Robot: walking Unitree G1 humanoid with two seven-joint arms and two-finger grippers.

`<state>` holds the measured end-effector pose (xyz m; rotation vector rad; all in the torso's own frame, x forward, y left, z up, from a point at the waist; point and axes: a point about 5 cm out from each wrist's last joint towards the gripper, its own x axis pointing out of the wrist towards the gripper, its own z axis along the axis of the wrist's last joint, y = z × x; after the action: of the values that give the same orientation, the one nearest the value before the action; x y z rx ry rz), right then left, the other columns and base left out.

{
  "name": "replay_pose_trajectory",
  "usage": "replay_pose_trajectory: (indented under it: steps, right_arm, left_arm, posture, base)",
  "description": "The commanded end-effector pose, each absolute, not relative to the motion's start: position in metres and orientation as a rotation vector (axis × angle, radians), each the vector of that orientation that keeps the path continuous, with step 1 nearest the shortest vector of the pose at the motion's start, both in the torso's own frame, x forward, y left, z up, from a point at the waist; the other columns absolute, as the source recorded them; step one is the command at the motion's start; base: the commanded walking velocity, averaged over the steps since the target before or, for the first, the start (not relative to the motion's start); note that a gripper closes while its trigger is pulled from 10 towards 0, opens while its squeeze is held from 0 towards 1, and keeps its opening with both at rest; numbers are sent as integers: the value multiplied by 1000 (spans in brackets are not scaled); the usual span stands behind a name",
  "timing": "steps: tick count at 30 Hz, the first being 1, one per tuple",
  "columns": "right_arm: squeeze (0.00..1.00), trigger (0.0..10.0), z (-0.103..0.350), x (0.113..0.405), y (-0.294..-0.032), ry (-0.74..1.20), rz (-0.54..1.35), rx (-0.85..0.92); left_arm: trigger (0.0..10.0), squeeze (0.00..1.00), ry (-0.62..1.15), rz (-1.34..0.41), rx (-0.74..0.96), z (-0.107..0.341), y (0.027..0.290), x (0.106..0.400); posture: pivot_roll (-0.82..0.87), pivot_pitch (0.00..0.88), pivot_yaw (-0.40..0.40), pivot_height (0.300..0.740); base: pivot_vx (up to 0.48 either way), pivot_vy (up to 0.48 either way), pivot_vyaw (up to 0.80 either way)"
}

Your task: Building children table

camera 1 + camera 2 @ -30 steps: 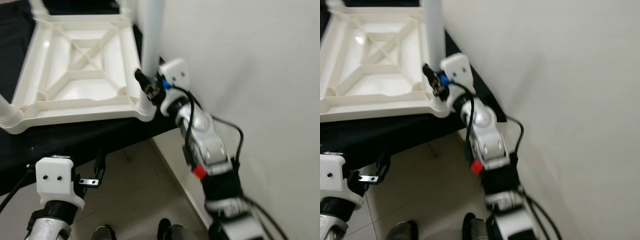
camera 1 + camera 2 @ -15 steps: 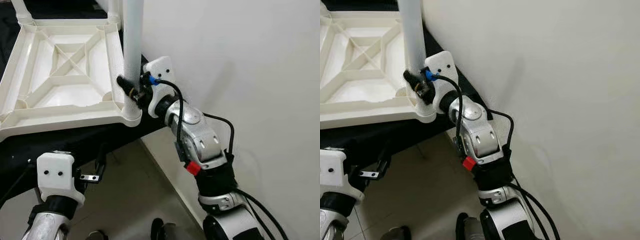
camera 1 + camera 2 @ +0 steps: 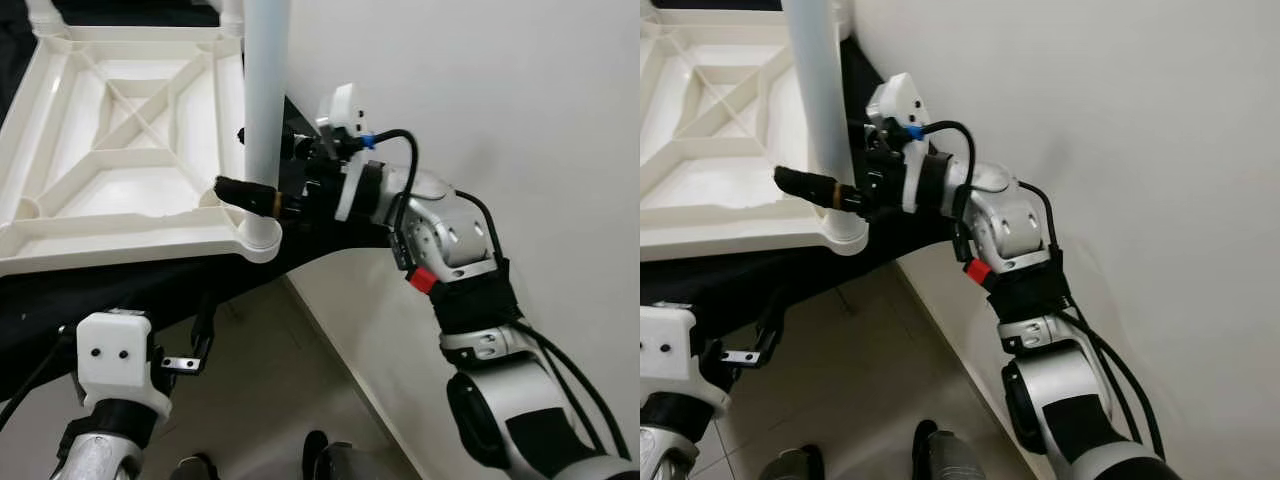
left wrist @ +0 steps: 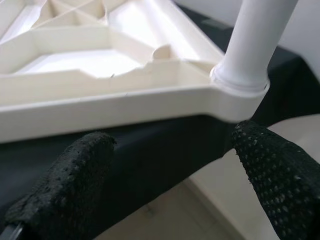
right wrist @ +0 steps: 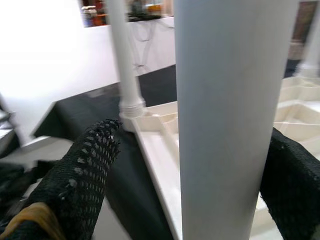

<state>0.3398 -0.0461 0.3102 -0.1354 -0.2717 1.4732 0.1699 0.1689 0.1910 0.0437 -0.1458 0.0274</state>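
The white children's table (image 3: 120, 215) lies upside down on a black-covered surface. A white leg (image 3: 265, 100) stands upright in the socket at its near right corner. My right gripper (image 3: 238, 160) is open and straddles this leg well above the socket, one finger in front of it and one behind. In the right wrist view the leg (image 5: 235, 120) stands between the fingers (image 5: 85, 165), with a gap on one side. My left gripper (image 3: 195, 345) hangs open and empty below the table's near edge; its wrist view looks across at that corner socket (image 4: 240, 85).
A white wall (image 3: 500, 100) runs close along the right side of the table. The black cloth (image 3: 150, 285) hangs over the near edge, with tiled floor (image 3: 280, 400) below. Another leg (image 5: 125, 65) stands upright at a far corner.
My right wrist has rolled and the forearm swung right. The fingers, earlier pressed against the leg, now reach across it on both sides. The camera has also shifted.
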Motion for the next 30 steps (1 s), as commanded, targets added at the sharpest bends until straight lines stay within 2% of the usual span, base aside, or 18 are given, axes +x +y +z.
replay_pose_trajectory:
  steps: [1, 3, 4, 8, 9, 10, 23, 25, 26, 27, 28, 30]
  right_arm:
    - [1000, 10000, 312, 335, -41, -292, 1551, -142]
    - [1000, 10000, 313, 335, -42, -291, 1569, -139]
    - [0, 10000, 317, 335, -44, -294, 1606, -136]
    - [0, 10000, 324, 338, -45, -326, 1640, -143]
    - [0, 4353, 326, 339, -44, -331, 1650, -142]
    - [0, 0, 326, 340, -43, -333, 1662, -141]
    - [0, 0, 317, 345, -44, -331, 1643, -166]
    - [0, 0, 296, 352, -45, -244, 1327, -92]
    - [0, 0, 296, 352, -45, -244, 1327, -92]
    - [0, 0, 278, 358, -48, -181, 1055, -101]
    - [0, 0, 258, 359, -67, -159, 561, -72]
    - [0, 0, 258, 359, -67, -159, 561, -72]
  left_arm:
    - [10000, 0, -132, 30, 44, 190, 168, 167]
    - [10000, 0, -132, 30, 45, 190, 168, 166]
    - [10000, 0, -131, 32, 46, 190, 169, 166]
    - [10000, 0, -129, 32, 47, 190, 169, 166]
    - [10000, 0, -128, 31, 47, 190, 169, 166]
    - [10000, 0, -128, 31, 48, 190, 169, 166]
    - [10000, 0, -129, 29, 49, 190, 169, 166]
    - [10000, 0, -123, 30, 48, 188, 169, 165]
    - [10000, 0, -123, 30, 48, 188, 169, 165]
    - [10000, 0, -122, 30, 47, 188, 169, 165]
    - [10000, 0, -121, 31, 48, 188, 170, 165]
    - [10000, 0, -121, 31, 48, 188, 170, 165]
  posture:
    - [154, 303, -145, 740]
    - [154, 303, -145, 740]
    - [157, 305, -143, 740]
    - [156, 306, -142, 740]
    - [157, 307, -141, 740]
    - [158, 307, -140, 740]
    - [140, 298, -138, 740]
    - [132, 298, -144, 740]
    - [132, 298, -144, 740]
    - [132, 298, -144, 740]
    - [123, 314, -147, 740]
    - [123, 314, -147, 740]
  base:
    - [0, 0, 0]
    - [0, 0, 0]
    - [0, 0, 0]
    - [0, 0, 0]
    - [0, 0, 0]
    - [0, 0, 0]
    - [0, 0, 0]
    - [0, 0, 0]
    - [0, 0, 0]
    - [0, 0, 0]
    - [0, 0, 0]
    - [0, 0, 0]
